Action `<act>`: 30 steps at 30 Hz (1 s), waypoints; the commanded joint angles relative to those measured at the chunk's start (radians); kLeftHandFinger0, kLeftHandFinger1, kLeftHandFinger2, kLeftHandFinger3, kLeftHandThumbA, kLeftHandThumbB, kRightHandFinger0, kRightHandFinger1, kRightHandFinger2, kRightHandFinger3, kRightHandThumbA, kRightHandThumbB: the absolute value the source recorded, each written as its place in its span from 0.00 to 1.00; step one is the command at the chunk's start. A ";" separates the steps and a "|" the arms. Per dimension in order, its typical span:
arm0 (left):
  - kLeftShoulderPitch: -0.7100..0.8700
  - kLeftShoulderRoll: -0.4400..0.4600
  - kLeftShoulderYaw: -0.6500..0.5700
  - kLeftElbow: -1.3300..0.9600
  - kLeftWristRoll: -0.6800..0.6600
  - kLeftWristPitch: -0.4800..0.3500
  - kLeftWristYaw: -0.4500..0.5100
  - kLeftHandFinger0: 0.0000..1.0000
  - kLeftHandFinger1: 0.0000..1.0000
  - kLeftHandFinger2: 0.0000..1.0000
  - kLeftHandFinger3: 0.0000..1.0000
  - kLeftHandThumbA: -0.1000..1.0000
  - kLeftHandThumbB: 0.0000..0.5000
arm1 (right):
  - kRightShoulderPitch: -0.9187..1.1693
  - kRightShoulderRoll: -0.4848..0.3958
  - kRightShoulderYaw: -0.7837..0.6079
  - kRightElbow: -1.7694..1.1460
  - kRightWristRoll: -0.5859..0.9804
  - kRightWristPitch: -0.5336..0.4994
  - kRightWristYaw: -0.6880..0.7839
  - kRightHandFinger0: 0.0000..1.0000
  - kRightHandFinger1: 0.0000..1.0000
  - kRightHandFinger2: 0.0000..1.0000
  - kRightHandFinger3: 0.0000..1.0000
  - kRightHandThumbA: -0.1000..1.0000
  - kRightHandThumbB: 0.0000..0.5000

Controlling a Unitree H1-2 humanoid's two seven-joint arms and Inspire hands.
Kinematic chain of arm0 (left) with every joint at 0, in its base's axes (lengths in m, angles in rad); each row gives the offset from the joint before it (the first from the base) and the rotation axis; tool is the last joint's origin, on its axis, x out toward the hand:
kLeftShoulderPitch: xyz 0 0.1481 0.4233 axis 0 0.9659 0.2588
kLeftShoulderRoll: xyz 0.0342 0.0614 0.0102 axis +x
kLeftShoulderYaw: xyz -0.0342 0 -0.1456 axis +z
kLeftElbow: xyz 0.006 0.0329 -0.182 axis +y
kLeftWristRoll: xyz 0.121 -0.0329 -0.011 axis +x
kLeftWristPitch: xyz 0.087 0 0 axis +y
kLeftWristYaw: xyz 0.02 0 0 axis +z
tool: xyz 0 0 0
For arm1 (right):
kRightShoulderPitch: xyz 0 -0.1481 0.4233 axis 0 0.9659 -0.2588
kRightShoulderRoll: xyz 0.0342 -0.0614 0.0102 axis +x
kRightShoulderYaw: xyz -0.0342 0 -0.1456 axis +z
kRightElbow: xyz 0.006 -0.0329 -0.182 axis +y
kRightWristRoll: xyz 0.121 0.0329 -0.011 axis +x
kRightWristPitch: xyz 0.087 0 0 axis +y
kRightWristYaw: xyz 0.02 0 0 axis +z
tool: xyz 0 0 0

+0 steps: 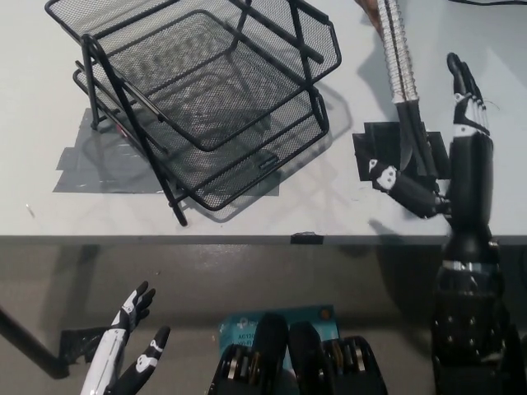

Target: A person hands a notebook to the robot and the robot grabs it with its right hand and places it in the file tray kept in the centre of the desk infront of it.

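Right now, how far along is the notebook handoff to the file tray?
Early. A person's hand holds out the notebook, edge on. The right hand is raised over the desk beside it, fingers spread, not gripping. The grab and the placing in the file tray remain. The left hand rests low, below the desk edge.

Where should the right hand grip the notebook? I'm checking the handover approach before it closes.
Probably the lower end of the notebook, which hangs free above the desk, while a person's hand holds the top. It is held edge-on, so the open right hand, already beside it, could close across its flat sides from the right. The left hand rests low.
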 commanded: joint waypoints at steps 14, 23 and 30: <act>-0.014 -0.002 0.010 -0.030 0.007 -0.031 0.026 1.00 1.00 1.00 1.00 0.72 0.62 | -0.200 -0.013 0.024 0.262 -0.008 0.071 -0.138 1.00 1.00 1.00 1.00 1.00 0.77; -0.019 -0.002 0.012 -0.030 0.006 -0.027 0.025 1.00 1.00 1.00 1.00 0.72 0.61 | -0.229 0.012 0.069 0.304 -0.011 0.081 -0.183 1.00 1.00 1.00 1.00 1.00 0.79; -0.020 -0.001 0.013 -0.035 0.003 -0.020 0.022 1.00 1.00 1.00 1.00 0.71 0.62 | -0.219 0.018 0.123 0.295 -0.055 0.111 -0.204 1.00 1.00 1.00 1.00 1.00 0.82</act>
